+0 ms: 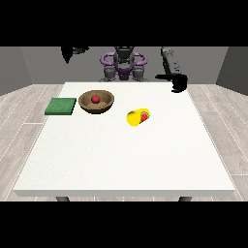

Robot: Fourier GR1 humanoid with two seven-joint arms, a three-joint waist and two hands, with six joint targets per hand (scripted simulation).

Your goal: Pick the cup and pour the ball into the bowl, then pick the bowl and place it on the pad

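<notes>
Room: grey walls and a pale wood-plank floor around a large white table [126, 160], its top flat and matte.
Robot hand at the view's left: raised high near the top edge [68, 52], dark and over the floor beyond the table's corner; whether its fingers are apart or together I cannot tell.
Pad: a flat green square [61, 106] near the table's left edge.
Bowl: round, brown, wood-like [97, 102], just beside the pad, with a red ball [96, 99] in it.
Cup: yellow cylinder [138, 117] lying on its side right of the bowl, a red marking showing on its outer side.
Robot hand at the view's right: black [179, 83], at the table's far right edge, holding nothing; finger spread cannot be told.
</notes>
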